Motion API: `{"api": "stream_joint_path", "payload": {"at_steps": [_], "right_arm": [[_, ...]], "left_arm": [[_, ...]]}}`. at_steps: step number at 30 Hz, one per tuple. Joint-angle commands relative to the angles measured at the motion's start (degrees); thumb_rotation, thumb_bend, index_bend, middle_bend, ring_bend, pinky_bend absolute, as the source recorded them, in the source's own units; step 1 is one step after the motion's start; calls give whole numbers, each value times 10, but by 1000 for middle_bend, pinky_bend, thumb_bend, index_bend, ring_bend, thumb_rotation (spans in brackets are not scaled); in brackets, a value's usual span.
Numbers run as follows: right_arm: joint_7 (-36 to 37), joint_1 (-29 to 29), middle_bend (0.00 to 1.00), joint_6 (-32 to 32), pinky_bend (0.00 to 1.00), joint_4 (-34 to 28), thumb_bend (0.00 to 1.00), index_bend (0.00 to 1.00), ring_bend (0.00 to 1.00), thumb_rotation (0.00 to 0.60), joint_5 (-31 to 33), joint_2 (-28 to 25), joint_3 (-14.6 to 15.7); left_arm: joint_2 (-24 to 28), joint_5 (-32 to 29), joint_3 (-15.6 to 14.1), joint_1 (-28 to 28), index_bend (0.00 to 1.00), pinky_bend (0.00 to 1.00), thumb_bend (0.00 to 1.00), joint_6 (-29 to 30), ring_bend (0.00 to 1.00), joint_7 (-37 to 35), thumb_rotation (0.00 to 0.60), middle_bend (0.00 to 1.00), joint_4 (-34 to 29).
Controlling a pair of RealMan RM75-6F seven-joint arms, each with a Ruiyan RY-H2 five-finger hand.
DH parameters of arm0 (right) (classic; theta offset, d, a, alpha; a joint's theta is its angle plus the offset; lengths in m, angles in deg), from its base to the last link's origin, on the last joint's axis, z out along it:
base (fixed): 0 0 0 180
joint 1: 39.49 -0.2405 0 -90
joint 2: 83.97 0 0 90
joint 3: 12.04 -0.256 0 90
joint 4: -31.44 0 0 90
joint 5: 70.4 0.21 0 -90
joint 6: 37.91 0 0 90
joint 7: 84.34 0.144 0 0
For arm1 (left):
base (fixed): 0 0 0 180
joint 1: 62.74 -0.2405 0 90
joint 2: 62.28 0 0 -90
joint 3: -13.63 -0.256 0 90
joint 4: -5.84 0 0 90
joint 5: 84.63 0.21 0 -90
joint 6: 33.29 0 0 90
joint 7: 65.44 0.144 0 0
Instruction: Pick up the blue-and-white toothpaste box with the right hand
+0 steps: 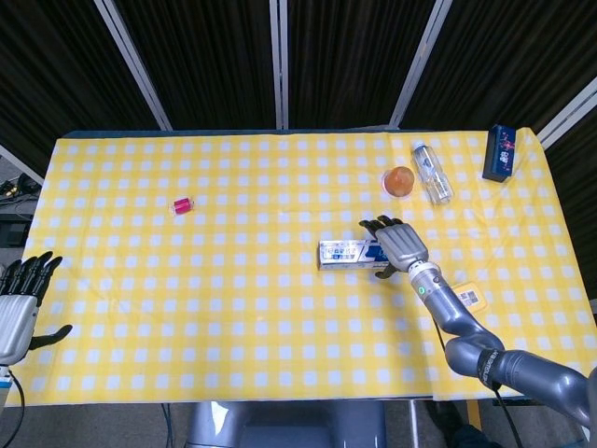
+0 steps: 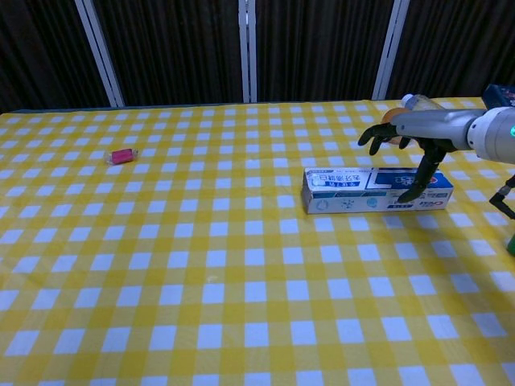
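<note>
Right now the long blue-and-white cardboard toothpaste box [image 1: 353, 254] lies flat on the yellow-and-white checked tablecloth [image 1: 233, 327], a little right of the table's middle, its long axis running left to right across the robot's front. The right hand [image 1: 398, 245] is directly over the box's right-hand end, so nothing much separates them: from the chest view the palm arches above that end with the fingers [image 2: 375, 133] reaching out above and beyond the far side and the thumb reaching down the near face. Whether the thumb actually presses the cardboard I cannot tell; the box sits flat on the cloth, so I would judge it not yet gripped, the hand spread wide and empty around it. The right forearm comes in from the near right corner, angled toward the table's centre. The left hand [image 1: 20, 297] hangs off the left table edge, well apart, fingers loosely apart and holding nothing. Beyond the right hand stand an orange round fruit [image 1: 400, 180], a clear plastic bottle [image 1: 431, 172] lying down, and a dark blue carton [image 1: 499, 152]; a small pink-red capsule-shaped object [image 1: 182, 205] sits far to the left.
</note>
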Motion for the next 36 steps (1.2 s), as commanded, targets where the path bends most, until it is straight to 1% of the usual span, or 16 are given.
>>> {"api": "stream_joint_path", "payload": {"at_steps": [1, 4, 6, 10, 12, 13, 15, 20, 24, 29, 32, 36], "right_arm": [[-11, -6, 212, 1, 209, 14, 2, 174, 127, 600, 16, 15, 8], [-14, -9, 270, 5, 256, 30, 53, 230, 184, 600, 28, 30, 11], [-14, -9, 314, 14, 310, 38, 93, 267, 224, 600, 27, 38, 12], [-17, -9, 366, 27, 370, 56, 139, 319, 265, 600, 25, 51, 17], [-17, -9, 419, 28, 428, 62, 179, 375, 315, 600, 25, 55, 19], [-17, -10, 433, 30, 442, 66, 195, 392, 330, 600, 23, 57, 20], [-15, -9, 460, 39, 456, 69, 234, 423, 357, 600, 17, 60, 19], [4, -3, 476, 64, 470, 63, 274, 441, 375, 600, -16, 56, 19], [18, 2, 477, 90, 472, 40, 291, 444, 376, 600, -57, 36, 21], [18, 8, 477, 130, 471, -10, 290, 445, 376, 600, -111, -2, 24], [-14, 7, 477, 163, 471, -52, 289, 447, 375, 600, -150, -35, 24], [-109, -2, 475, 203, 471, -94, 289, 451, 376, 600, -199, -78, 25]], "left_arm": [[0, 0, 0, 1, 0, 0, 0, -2, 0, -1, 600, 0, 1], [1, 2, -2, 1, 0, 0, 0, -2, 0, -3, 600, 0, 0], [1, 2, -2, 1, 0, 0, 0, -1, 0, -4, 600, 0, 0], [0, 1, -1, 2, 0, 0, 0, -1, 0, -4, 600, 0, 0], [0, 1, -2, 2, 0, 0, 0, -2, 0, -3, 600, 0, 0], [0, 1, -2, 2, 0, 0, 0, -2, 0, -2, 600, 0, 0], [0, 0, -2, 2, 0, 0, 0, -2, 0, -2, 600, 0, 1], [-1, -3, -2, 3, 0, 0, 0, -5, 0, -1, 600, 0, 1], [0, -1, -3, 3, 0, 0, 0, -2, 0, -5, 600, 0, 0], [5, 5, -4, 1, 0, 0, 0, 3, 0, -13, 600, 0, -4], [10, 12, -6, -1, 0, 0, 0, 7, 0, -21, 600, 0, -7], [15, 19, -8, -4, 0, 0, 0, 14, 0, -31, 600, 0, -10]]}}
